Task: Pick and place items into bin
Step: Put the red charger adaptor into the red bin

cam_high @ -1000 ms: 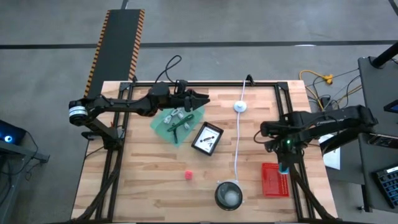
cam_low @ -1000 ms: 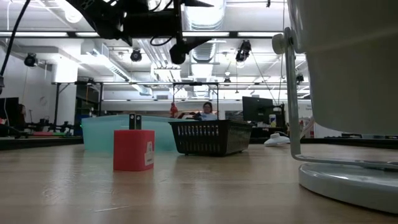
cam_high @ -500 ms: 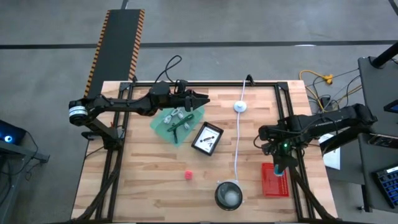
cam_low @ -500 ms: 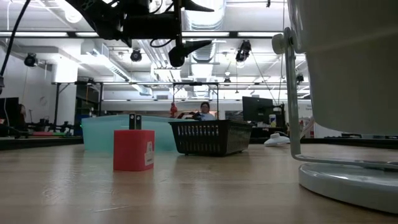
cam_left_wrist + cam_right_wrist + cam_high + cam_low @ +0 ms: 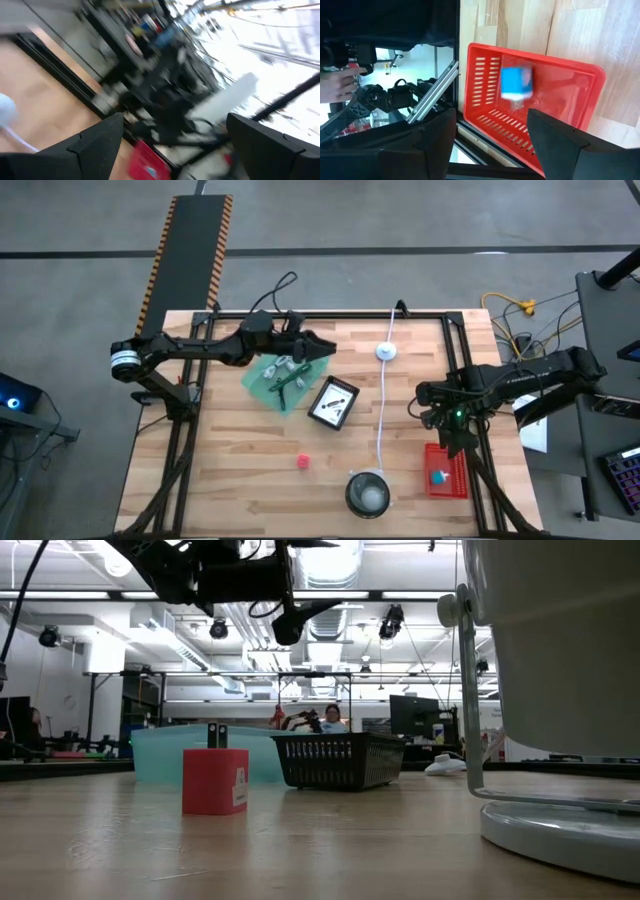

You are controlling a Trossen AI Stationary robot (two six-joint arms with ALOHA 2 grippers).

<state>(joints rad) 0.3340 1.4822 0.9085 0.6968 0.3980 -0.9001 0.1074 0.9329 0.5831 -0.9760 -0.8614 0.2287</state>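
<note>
Dropped blue item (image 5: 516, 84) below right pincer (image 5: 490, 132)

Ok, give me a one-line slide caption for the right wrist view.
Right gripper open above the red bin, a blue item blurred inside it.

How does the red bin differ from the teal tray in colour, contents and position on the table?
The red bin has slotted walls and holds one small blue item; the teal tray is translucent and holds several small items. The bin sits below the right gripper, the tray under the left gripper. Both rest on the wooden table.
</note>
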